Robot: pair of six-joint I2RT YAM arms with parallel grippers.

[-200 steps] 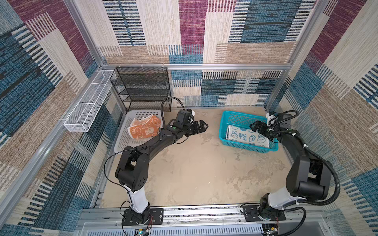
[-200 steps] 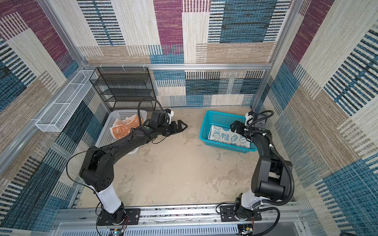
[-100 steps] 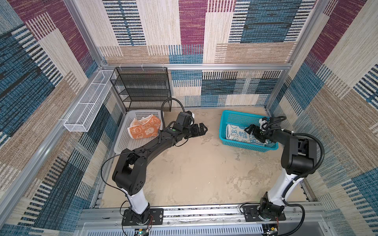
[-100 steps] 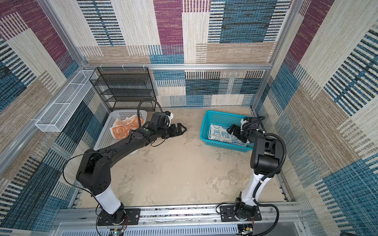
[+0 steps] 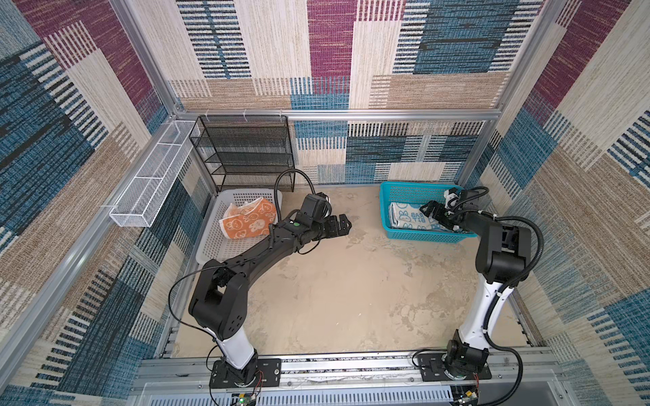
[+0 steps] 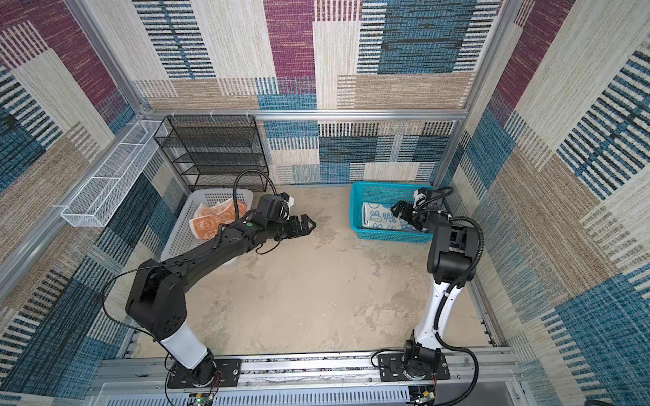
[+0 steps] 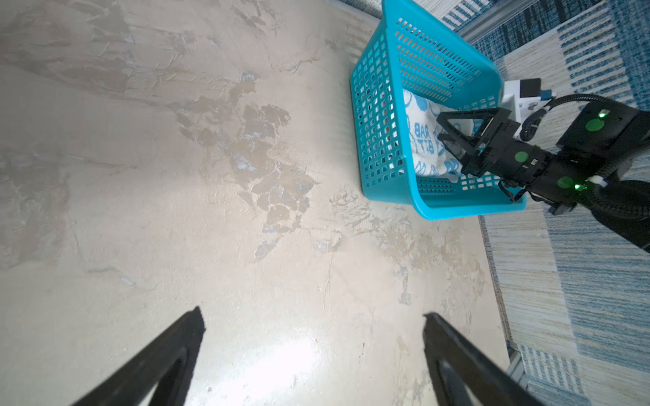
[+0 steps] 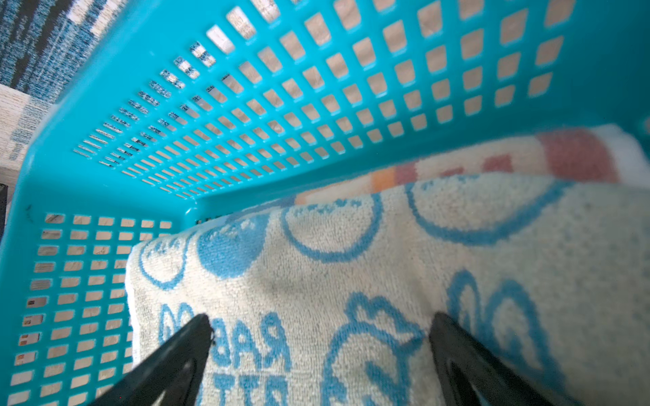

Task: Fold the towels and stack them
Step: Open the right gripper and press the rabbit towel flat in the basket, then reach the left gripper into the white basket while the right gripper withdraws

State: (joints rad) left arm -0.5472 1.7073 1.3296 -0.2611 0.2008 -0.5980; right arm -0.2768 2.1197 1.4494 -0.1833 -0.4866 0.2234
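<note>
Teal-and-white terry right under the right gripper (image 8: pixel 320 321): rabbit towel (image 8: pixel 351 281) folded flat in the teal basket (image 8: pixel 246 88), laid over the block-print towel (image 8: pixel 492 165), with an orange and red edge peeking out along a basket wall. Jaws spread wide, tips down at the cloth, pinching nothing, contact hard to judge. Looks like a release after stacking, or a last pat-down; cannot tell which. Over on the other side, left gripper (image 5: pixel 344 225) spread just as wide and empty, parked well up over bare tabletop (image 5: pixel 351 288) between the two baskets, probably to keep clear of the partner's work. Behind that arm, orange towel (image 5: pixel 248 223) with white cartoon faces, rumpled in the white basket (image 5: pixel 214 253), not folded, well apart from the stack. Two down and one to go, by the look of it. Next up, most likely: that orange one, out to the open middle for folding. Worth watching there: loose crumple, easy to snag a single layer instead of a clean corner.
</note>
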